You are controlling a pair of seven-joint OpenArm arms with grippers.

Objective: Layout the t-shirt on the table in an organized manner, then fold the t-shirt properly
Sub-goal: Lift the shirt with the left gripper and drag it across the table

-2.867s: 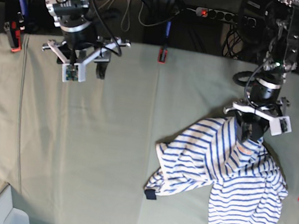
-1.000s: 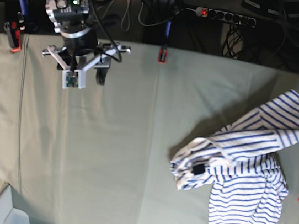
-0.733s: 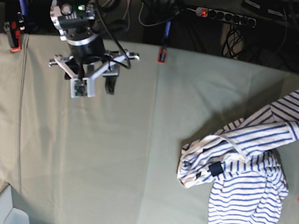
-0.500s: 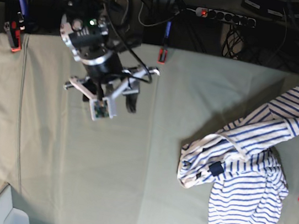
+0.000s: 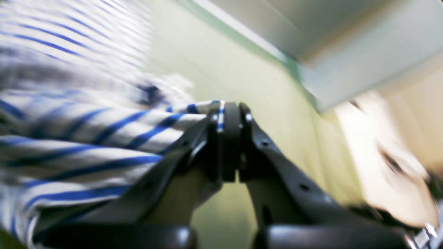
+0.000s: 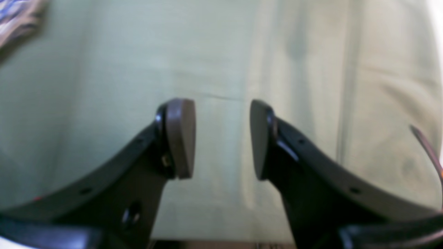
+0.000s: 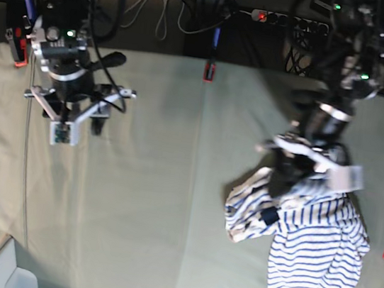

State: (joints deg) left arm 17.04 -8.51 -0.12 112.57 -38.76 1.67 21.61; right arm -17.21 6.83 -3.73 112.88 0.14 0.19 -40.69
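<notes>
Pinching a fold of the t-shirt (image 7: 307, 239), the left end effector (image 5: 228, 117) sits clamped directly over the crumpled heap on the table (image 7: 169, 205). The right end effector (image 6: 221, 138) hangs open and empty, well apart across the table.

Soft striped cloth t-shirt (image 7: 312, 254) on the matt, creased cloth-covered table (image 7: 155, 203).

Striped t-shirt (image 7: 307, 242) bunched, crumpled on table (image 7: 155, 203), right side of base view.
</notes>
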